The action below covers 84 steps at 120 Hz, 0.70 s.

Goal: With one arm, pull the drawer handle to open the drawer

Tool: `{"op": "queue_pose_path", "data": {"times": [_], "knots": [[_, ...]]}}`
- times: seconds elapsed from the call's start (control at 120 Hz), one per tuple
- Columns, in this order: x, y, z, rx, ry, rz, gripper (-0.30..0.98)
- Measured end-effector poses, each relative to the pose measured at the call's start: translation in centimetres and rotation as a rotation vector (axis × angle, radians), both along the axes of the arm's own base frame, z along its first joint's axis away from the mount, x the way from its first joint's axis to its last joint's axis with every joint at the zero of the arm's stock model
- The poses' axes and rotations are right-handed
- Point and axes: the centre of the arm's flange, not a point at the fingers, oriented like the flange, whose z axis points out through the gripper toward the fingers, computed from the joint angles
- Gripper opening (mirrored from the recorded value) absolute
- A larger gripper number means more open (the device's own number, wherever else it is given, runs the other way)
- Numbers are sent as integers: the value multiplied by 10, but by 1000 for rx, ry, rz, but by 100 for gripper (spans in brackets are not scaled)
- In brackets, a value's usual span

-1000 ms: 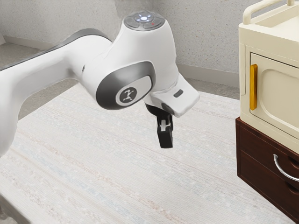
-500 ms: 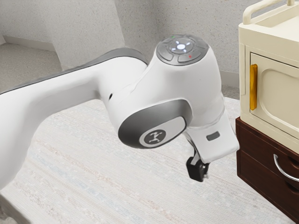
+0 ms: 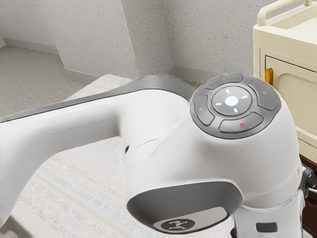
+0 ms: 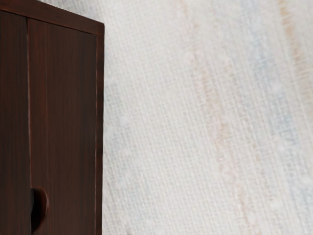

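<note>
We have our gripper at the handle of the brown drawers, partly hidden by our arm, its opening impossible to tell.

The arm looks like smooth, shiny white plastic. Its round button pad looks like smooth gray plastic, and its dark band looks smooth and a bit shiny too. The surface looks like woven cloth, dull and a little bumpy. On the right, the cream cabinet looks smooth, like plastic, and its yellow handle is shiny. The drawers look like dark brown wood with fine lines and a soft shine. Far back, the speckled wall looks rough and dull.
</note>
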Motion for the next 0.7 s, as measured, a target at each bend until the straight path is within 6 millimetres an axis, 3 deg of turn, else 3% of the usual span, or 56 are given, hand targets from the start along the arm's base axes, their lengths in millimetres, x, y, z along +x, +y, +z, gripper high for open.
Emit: {"op": "queue_pose_path", "data": {"times": [0.067, 0.125, 0.267, 0.325, 0.533, 0.7], "knots": [[1, -9, -2, 6, -6, -18, 69], [9, -6, 0, 4, -14, -11, 69], [61, 50, 1, 4, -31, 97, 69], [71, 64, -1, 17, -40, 115, 69], [43, 22, -5, 33, -60, 15, 69], [49, 21, -12, 24, -77, 3, 69]]}}
